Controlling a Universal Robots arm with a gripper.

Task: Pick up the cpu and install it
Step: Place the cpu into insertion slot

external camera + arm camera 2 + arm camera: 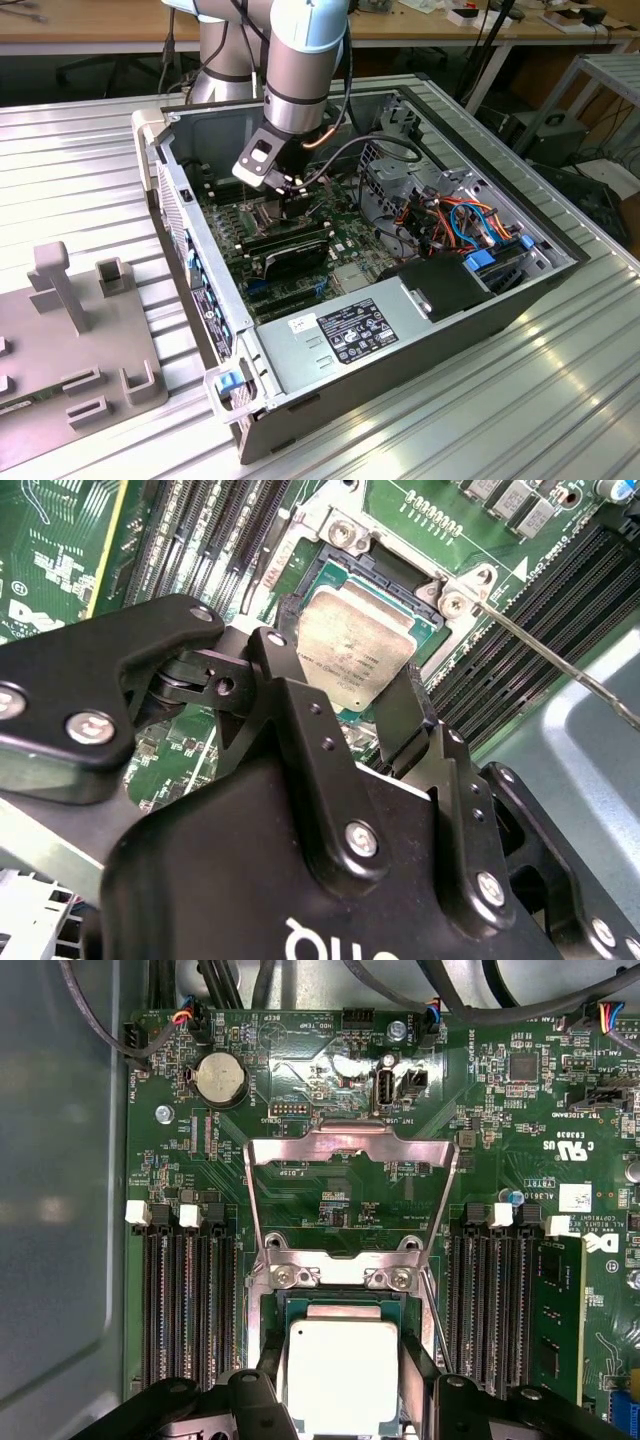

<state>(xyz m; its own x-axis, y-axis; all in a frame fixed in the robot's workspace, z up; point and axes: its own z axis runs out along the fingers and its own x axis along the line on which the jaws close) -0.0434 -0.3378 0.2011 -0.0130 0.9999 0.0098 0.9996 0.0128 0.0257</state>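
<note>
While our black pincer [340,675] grips the flat silver-grey square cpu [355,645] between its fingers, directly over the dark square socket [330,1305] beneath it, we judge the cpu must go in level, corner-aligned and unforced.

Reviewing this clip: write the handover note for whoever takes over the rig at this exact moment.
End effector: shut on the cpu, with fingers on two opposite edges.
Cpu: at the open socket on the motherboard. I cannot tell whether it is fully seated.
Done: the cpu is picked up and at the socket.
Left: the cpu is not released, and the hinged metal frame stands open.
</note>
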